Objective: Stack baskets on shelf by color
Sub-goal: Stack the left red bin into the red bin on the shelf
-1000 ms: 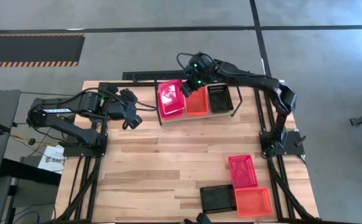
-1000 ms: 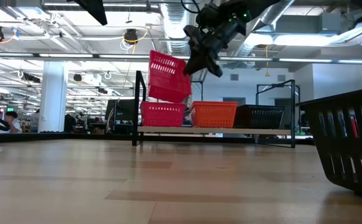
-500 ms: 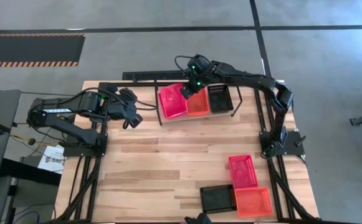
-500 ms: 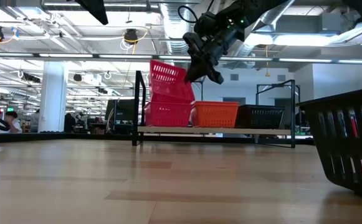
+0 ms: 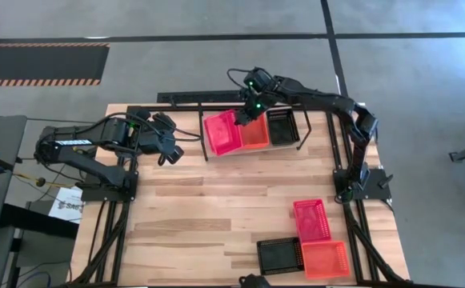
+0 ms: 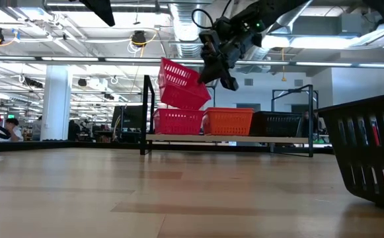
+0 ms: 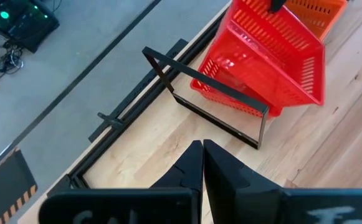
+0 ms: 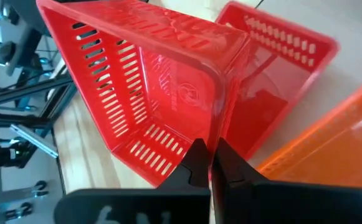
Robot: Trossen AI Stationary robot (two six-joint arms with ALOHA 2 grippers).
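A pinkish-red basket [image 6: 182,84] hangs tilted over another red basket [image 6: 176,121] that stands at the left end of the shelf [image 6: 228,138]. My right gripper [image 8: 207,158] is shut on the tilted one. An orange basket [image 5: 256,134] and a black basket [image 5: 282,126] stand beside them on the shelf. The tilted basket's bottom edge is close over the lower basket's rim; whether they touch I cannot tell. My left gripper [image 7: 202,149] is shut on nothing, above the table left of the shelf. My right gripper pinches the tilted red basket's side wall at its rim [image 8: 217,127], close to a corner, one finger inside the basket and one outside. The fingers slant down from the table's right side. The basket is tilted, its gripped side lower and its open top turned up and to the left.
Near the front right edge lie a red basket [image 5: 312,218], a black basket [image 5: 280,254] and an orange basket [image 5: 326,258]. The shelf's black wire end loop [image 7: 218,106] stands beside the red baskets. Bare tabletop [image 5: 208,208] lies between the shelf and those baskets.
My right gripper has turned at the wrist and sunk a little over the shelf's left end. The red basket it holds has tipped from a steep tilt toward level and now hangs closer over the red basket on the shelf.
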